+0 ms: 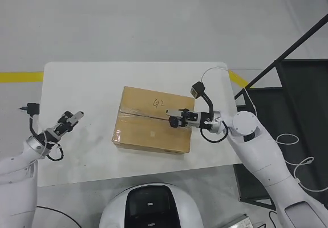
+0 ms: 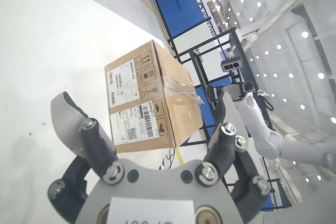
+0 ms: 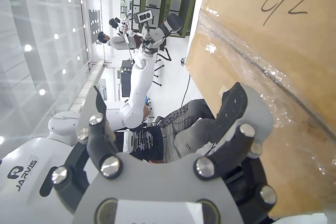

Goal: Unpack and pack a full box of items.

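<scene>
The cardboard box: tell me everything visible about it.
The cardboard box is brown, closed and upright, resting flat near the middle of the white table. Wrinkled clear tape seals its top seam, beside a handwritten mark. One side carries white labels and printed handling symbols. The right gripper is over the top by the seam, fingers open; contact cannot be told.

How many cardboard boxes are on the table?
1. The cardboard box sits near the middle of the table, taped shut; whatever it holds is hidden.
</scene>
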Controlling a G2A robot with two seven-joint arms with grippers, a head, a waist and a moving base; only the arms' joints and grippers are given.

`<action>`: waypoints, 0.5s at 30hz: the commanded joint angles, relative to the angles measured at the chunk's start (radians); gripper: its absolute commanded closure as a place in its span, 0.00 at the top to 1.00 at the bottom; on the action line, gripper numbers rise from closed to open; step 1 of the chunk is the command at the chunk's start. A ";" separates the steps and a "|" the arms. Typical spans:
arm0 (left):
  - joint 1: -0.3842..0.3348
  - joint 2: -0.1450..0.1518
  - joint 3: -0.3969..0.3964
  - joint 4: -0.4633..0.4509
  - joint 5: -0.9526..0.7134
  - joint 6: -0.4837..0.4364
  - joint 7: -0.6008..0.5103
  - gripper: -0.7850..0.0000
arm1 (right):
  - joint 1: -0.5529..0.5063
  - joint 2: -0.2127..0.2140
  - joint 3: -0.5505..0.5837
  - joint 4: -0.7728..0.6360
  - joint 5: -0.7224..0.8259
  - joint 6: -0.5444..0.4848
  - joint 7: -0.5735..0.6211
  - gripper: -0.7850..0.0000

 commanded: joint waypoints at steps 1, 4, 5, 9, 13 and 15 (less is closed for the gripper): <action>0.005 0.000 0.003 0.009 -0.050 -0.007 0.016 1.00 | -0.004 -0.001 -0.003 -0.008 0.001 0.003 -0.014 1.00; -0.001 0.005 -0.001 0.030 -0.091 -0.003 0.000 1.00 | 0.018 -0.011 -0.035 -0.020 0.036 0.018 -0.020 1.00; -0.006 0.008 -0.005 0.036 -0.090 0.005 -0.005 1.00 | 0.037 -0.016 -0.053 -0.018 0.035 0.025 -0.019 1.00; -0.015 0.021 -0.017 0.032 -0.075 0.038 -0.061 1.00 | 0.122 -0.042 -0.146 0.016 0.023 0.052 -0.041 1.00; -0.016 0.032 -0.037 0.027 -0.097 0.068 -0.093 1.00 | 0.200 -0.078 -0.249 0.070 0.037 0.047 -0.068 1.00; -0.014 0.037 -0.050 0.027 -0.111 0.080 -0.099 1.00 | 0.241 -0.103 -0.310 0.099 0.050 0.027 -0.087 1.00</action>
